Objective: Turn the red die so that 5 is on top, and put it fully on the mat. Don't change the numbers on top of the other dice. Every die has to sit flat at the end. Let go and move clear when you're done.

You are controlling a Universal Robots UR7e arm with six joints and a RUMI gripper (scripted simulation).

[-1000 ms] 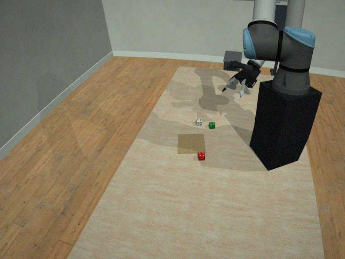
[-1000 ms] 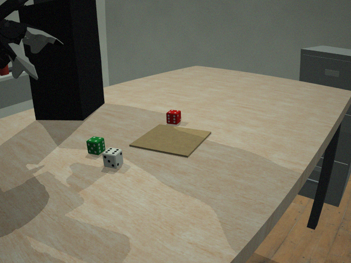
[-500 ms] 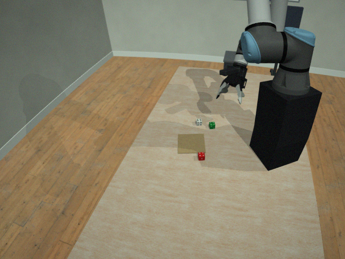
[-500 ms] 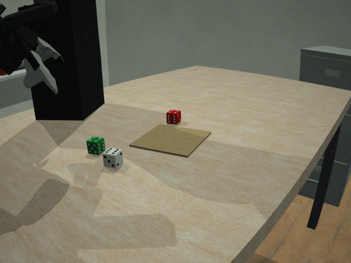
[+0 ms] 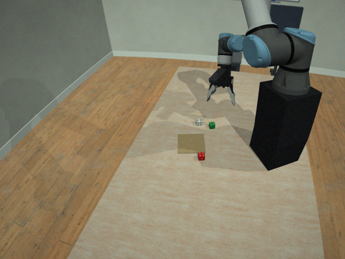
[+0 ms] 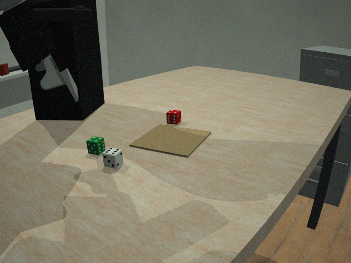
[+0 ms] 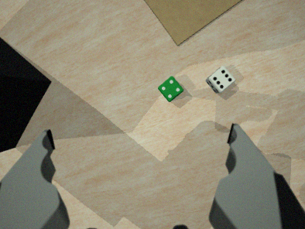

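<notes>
The wide-open, empty claw hangs above the tabletop. The wrist view shows the green die and white die beside the mat. Only the other views show the red die at the mat's corner.

On the table the mat lies flat, with the red die just off one corner, on the table and not on the mat. The green die and white die sit close together on the mat's opposite side. The gripper hangs above the table beyond that pair, and the arm's pedestal stands on the table to one side.
</notes>
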